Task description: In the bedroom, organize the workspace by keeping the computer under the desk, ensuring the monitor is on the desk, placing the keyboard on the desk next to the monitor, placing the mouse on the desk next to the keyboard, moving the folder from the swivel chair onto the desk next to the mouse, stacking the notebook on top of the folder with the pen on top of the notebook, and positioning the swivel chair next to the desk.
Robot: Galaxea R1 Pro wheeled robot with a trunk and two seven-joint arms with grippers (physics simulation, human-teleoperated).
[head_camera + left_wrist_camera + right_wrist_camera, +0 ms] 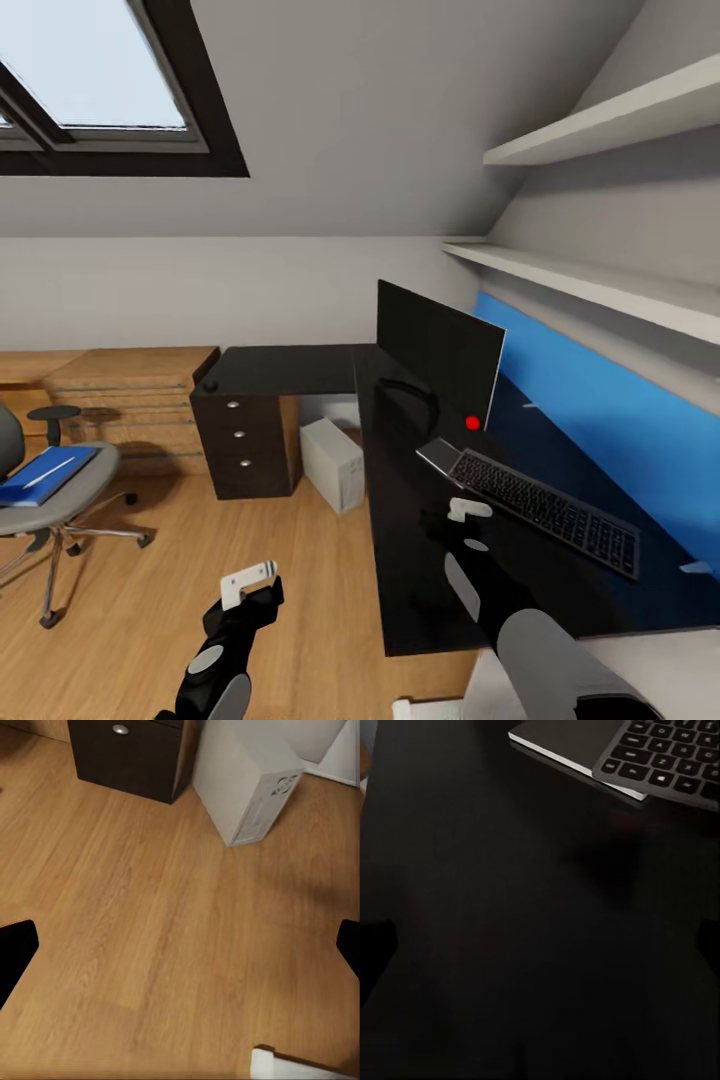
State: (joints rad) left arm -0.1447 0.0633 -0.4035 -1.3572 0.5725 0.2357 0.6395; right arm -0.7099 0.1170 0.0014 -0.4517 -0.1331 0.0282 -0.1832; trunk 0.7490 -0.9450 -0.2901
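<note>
Black desk with monitor and keyboard set at right; blue folder left on swivel chair at far left.
Right gripper poised just near keyboard, left gripper over floor, both spread wide, empty. Judged at risk of nudging keyboard's near end; mouse on desk's far left corner.

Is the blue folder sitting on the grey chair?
Touching. The head view shows the folder lying flat on the swivel chair seat, no gap beneath it.

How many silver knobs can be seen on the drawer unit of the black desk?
3. The silver knobs sit in a vertical row on the drawer unit's front: top, middle, bottom. None seems hidden.
</note>
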